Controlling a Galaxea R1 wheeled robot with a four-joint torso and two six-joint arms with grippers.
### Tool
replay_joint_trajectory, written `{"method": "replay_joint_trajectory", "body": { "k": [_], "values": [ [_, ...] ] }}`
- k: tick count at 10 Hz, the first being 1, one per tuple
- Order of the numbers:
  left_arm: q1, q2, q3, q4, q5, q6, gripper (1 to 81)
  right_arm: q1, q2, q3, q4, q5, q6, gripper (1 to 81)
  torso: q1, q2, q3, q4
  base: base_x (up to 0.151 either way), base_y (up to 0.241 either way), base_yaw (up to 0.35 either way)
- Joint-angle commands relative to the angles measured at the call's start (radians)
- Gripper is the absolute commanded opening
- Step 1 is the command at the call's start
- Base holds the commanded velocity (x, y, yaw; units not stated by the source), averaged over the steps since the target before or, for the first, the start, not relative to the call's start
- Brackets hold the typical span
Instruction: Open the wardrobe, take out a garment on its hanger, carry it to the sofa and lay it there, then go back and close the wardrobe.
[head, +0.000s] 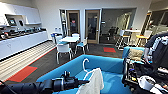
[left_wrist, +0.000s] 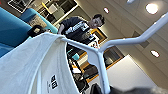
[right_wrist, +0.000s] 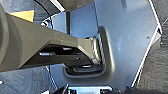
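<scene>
**White T-shirt held over the blue sofa**

The robot's left arm comes in low across the head view, and its left pincer (head: 79, 81) meets the thin white hanger with the curved hook top (head: 85, 67) at the collar of the white short-sleeved T-shirt (head: 93, 82). The hanger hook stands upright above the shirt. Whether the pincer is pressed onto the hanger or merely against it, I cannot tell. In the left wrist view the hanger (left_wrist: 100, 53) spans the shot, with the shirt (left_wrist: 32, 67) draped off one shoulder of it.

The shirt hangs above the seat of the large bright blue upholstered sofa (head: 110, 66), inside its rounded back edge; the seat beside it lies bare. A patterned cushion (head: 135, 53) sits on a smaller blue seat to the right, and a person in a dark top (head: 156, 48) stands just beyond it.

Past the sofa back, dark carpet with red patches (head: 109, 49) runs to a white table with chairs (head: 70, 40). A long white kitchen surface (head: 22, 41) lines the left wall.

The right pincer's state I cannot tell.
</scene>
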Motion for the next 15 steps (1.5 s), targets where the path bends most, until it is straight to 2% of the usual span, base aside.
{"method": "replay_joint_trajectory", "body": {
  "k": [1, 5, 6, 9, 10, 11, 15],
  "values": [
    [-0.145, -0.007, 0.034, 0.023, -0.058, 0.008, 1.0, 0.031, 0.004, 0.002, -0.007, -0.037, -0.002, 81.1, 0.0, 0.0, 0.0, 0.0, 0.066, 0.0, 0.0],
    [-0.145, -0.004, 0.035, 0.022, -0.058, 0.008, 1.0, 0.029, 0.004, 0.002, -0.007, -0.035, -0.002, 81.1, 0.0, 0.0, 0.0, 0.0, 0.071, 0.0, 0.0],
    [-0.144, -0.004, 0.035, 0.023, -0.058, 0.008, 1.0, 0.029, 0.005, 0.001, -0.007, -0.035, -0.002, 81.1, 0.001, 0.0, -0.05, 0.0, 0.074, 0.0, 0.0],
    [-0.145, -0.003, 0.037, 0.023, -0.058, 0.01, 1.0, 0.029, 0.004, 0.002, -0.007, -0.035, -0.002, 81.1, -0.001, 0.0, -0.128, 0.0, 0.074, 0.0, 0.0],
    [-0.145, -0.003, 0.037, 0.023, -0.058, 0.01, 1.0, 0.029, 0.004, 0.002, -0.007, -0.035, -0.002, 81.1, -0.001, 0.0, -0.069, 0.0, 0.074, 0.0, 0.0],
    [-0.145, -0.003, 0.035, 0.023, -0.062, 0.008, 1.0, 0.031, 0.004, 0.001, -0.007, -0.035, -0.004, 81.1, 0.0, 0.0, -0.095, 0.0, 0.074, 0.0, 0.0],
    [-0.145, 0.008, 0.034, 0.022, -0.067, 0.008, 1.0, 0.029, 0.004, 0.001, -0.007, -0.037, -0.005, 81.1, 0.001, 0.001, -0.109, 0.0, 0.074, 0.0, 0.0]
  ]
}}
